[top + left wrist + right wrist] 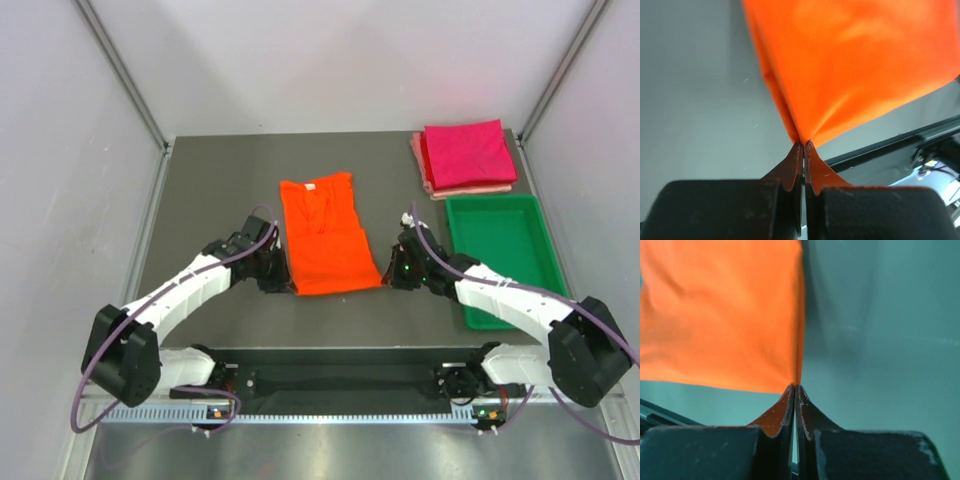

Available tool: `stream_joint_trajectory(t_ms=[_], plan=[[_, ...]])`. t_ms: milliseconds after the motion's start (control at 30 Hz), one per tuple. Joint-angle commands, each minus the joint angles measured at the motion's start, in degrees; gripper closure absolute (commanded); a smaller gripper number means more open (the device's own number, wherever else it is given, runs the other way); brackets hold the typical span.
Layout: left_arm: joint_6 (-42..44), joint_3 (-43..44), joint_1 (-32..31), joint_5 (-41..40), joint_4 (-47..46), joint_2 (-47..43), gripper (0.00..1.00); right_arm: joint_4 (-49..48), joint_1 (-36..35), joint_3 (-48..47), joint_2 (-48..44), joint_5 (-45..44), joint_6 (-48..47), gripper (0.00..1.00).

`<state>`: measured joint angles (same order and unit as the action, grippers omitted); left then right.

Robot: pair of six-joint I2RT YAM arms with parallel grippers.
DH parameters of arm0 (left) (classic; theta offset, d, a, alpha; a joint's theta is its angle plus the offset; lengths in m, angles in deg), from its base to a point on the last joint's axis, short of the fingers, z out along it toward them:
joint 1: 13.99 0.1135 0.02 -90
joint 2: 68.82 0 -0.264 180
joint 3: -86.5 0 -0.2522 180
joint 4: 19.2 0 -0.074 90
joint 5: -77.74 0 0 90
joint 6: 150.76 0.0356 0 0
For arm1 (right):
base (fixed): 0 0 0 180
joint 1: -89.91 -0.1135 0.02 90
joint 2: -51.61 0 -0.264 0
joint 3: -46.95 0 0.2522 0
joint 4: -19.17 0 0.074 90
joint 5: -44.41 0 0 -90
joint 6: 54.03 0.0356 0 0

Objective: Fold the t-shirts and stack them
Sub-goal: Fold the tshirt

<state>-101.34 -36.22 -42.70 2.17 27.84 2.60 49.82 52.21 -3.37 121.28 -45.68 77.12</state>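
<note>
The orange t-shirt [325,235] lies on the dark table, folded into a long strip with its collar at the far end. My left gripper [284,284] is shut on its near left corner, and the cloth [855,60] fans out from the pinched tips [803,144]. At the near right corner my right gripper [391,274] is shut too, its tips [795,386] clamping the corner of the orange cloth [720,315]. A folded magenta t-shirt [465,153] rests on a folded pale pink one [470,188] at the back right.
A green plastic tray [462,255] stands right of the orange shirt, just beyond my right arm. The table's near edge with its black rail [340,355] runs close behind both grippers. Grey walls enclose the table's left, right and far sides.
</note>
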Motion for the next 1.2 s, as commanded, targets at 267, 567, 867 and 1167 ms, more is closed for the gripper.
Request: stream_joint_trajectory(t_ms=[267, 567, 867, 1167], plan=[[7.4, 30.4, 7.6, -4.2, 6.8, 15.3, 1.0, 9.6, 8.9, -32.1, 15.6, -0.2, -14.6, 1.0], [11.9, 55.1, 16.9, 3.0, 7.1, 38.1, 1.0, 10.7, 13.9, -64.0, 40.0, 10.7, -20.1, 1.0], [10.7, 71.3, 21.1, 5.0, 2.8, 52.8, 1.0, 0.5, 16.4, -79.0, 55.7, 16.8, -18.0, 1.0], [8.1, 72.2, 23.9, 3.9, -4.3, 56.8, 1.0, -8.7, 17.4, -82.5, 63.8, 17.2, -18.0, 1.0]])
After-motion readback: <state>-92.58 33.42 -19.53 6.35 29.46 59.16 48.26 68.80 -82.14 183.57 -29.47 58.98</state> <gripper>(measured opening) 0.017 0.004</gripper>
